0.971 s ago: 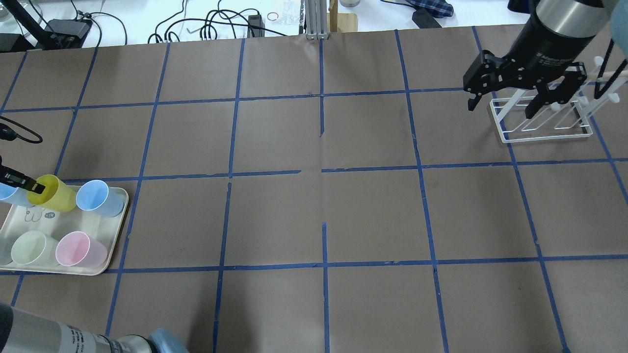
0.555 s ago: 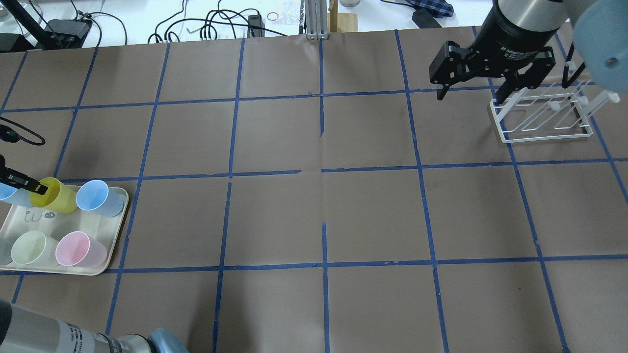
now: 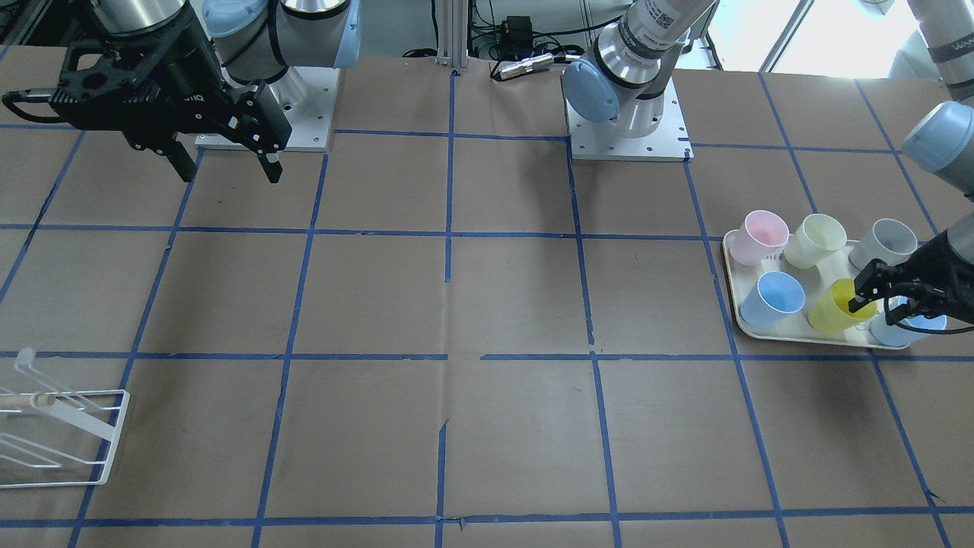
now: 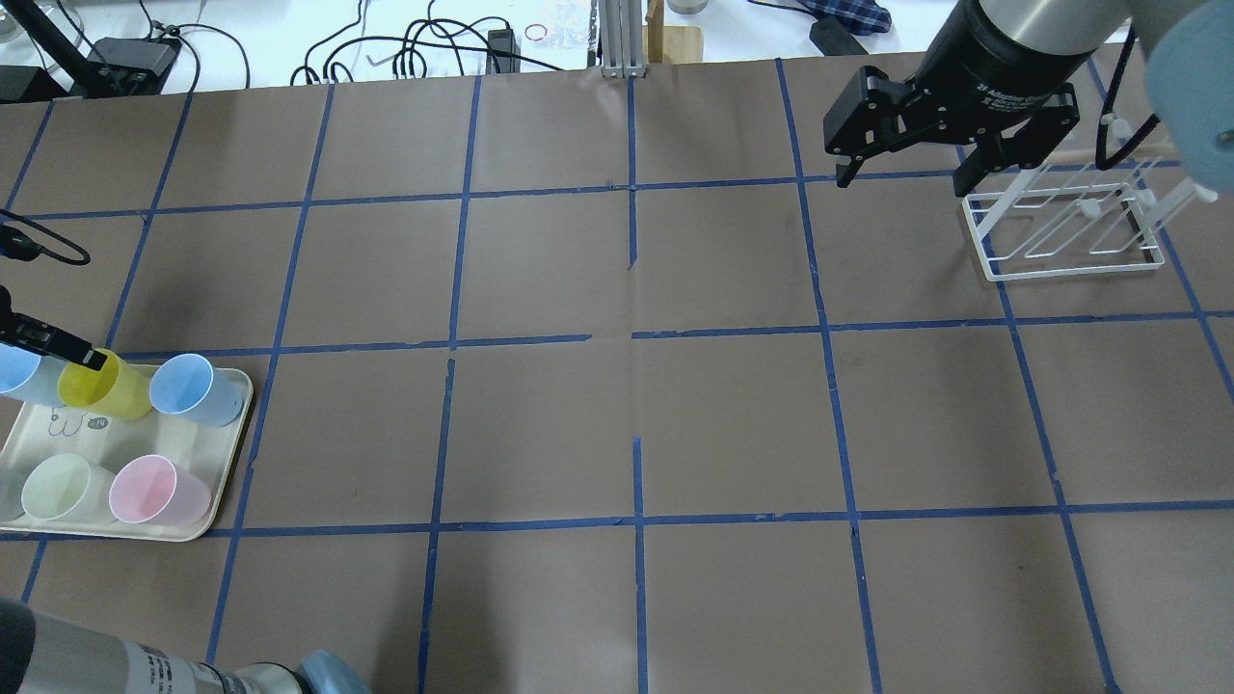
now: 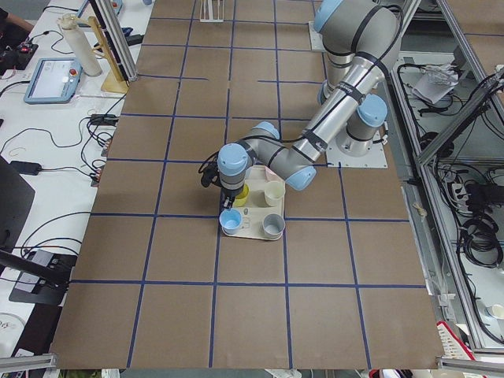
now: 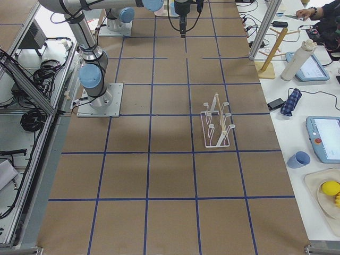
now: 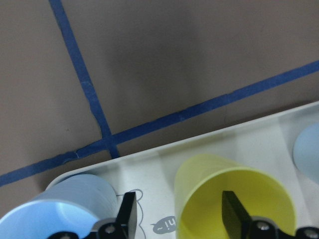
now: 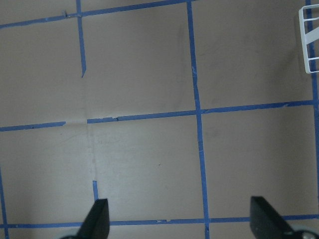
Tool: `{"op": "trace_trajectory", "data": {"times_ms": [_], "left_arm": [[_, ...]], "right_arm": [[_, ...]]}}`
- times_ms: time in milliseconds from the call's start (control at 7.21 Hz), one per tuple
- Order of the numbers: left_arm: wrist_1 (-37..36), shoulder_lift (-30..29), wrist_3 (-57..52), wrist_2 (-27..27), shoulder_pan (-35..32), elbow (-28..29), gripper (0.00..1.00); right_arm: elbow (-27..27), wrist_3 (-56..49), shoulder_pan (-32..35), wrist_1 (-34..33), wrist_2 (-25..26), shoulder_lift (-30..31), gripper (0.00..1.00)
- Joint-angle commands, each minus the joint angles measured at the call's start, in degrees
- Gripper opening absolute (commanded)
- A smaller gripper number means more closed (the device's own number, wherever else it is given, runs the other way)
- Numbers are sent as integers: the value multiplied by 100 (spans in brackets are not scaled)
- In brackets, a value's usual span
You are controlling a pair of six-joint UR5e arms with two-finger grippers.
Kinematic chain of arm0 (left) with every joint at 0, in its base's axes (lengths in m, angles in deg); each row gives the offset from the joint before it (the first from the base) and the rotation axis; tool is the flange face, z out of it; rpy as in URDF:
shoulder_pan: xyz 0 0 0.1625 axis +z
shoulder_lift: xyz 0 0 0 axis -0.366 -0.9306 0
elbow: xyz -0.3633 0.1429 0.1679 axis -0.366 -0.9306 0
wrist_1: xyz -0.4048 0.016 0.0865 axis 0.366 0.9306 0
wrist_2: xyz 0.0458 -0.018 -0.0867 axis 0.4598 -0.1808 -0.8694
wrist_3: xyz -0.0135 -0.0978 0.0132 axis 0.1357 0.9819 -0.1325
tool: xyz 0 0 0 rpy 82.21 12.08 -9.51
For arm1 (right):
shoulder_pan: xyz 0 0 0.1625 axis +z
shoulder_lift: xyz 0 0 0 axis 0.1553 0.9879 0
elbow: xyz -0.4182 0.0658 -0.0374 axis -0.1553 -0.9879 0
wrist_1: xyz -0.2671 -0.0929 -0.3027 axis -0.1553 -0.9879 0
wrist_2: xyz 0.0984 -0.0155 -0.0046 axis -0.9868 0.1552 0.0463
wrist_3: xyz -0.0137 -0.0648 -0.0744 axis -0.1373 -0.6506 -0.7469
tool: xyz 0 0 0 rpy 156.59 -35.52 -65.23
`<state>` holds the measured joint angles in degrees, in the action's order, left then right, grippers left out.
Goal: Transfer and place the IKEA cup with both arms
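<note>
At your far left, the tray (image 4: 214,445) holds the cups. The yellow-green cup (image 4: 96,384) stands upright in the tray's back row, with a blue cup (image 4: 19,371) on its left and a second blue cup (image 4: 188,386) on its right. The left gripper (image 7: 178,206) straddles the yellow-green cup's rim on the side facing the first blue cup. One finger (image 7: 233,211) hangs inside the cup, and the other sits outside it, in the gap next to that blue cup. In the wrist view you can see the cup's wall between the fingers with space on both sides, so the gripper is spread and grips nothing. Over on the right, the right gripper (image 4: 903,181) hangs high above the table (image 4: 636,405). Its fingers are wide apart and hold nothing, and it is well apart from the rack (image 4: 1060,231).
</note>
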<state>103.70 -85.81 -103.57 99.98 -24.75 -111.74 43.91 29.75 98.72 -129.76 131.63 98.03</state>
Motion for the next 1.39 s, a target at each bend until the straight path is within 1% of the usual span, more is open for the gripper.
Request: {"op": "trace_trajectory", "data": {"times_ms": [0, 139, 277, 416, 555, 693, 832, 971, 1248], "left_arm": [[907, 421, 770, 12, -509, 328, 67], [1445, 562, 1297, 56, -876, 635, 69], [1616, 625, 1894, 100, -1376, 916, 78], [1861, 686, 2657, 292, -1895, 1058, 79], [1872, 783, 3334, 485, -2335, 1051, 86], [1881, 914, 4063, 496, -2731, 999, 100], [1890, 1028, 4854, 504, -3144, 1007, 100], [1890, 1143, 5236, 600, -3452, 1033, 100], [2012, 1389, 5721, 628, -3823, 963, 100]], "right_arm": [[-15, -26, 4, 11, -133, 18, 100], [-16, -26, 4, 46, -89, 36, 100], [-24, -34, 4, 37, 94, 45, 100], [-33, -43, 4, 98, 122, 54, 100], [-33, -43, 4, 125, 131, 54, 100], [-33, -43, 4, 125, 131, 54, 100], [-33, -43, 4, 125, 131, 54, 100], [-33, -43, 4, 117, 140, 54, 100], [-33, -43, 4, 134, 140, 54, 100]]}}
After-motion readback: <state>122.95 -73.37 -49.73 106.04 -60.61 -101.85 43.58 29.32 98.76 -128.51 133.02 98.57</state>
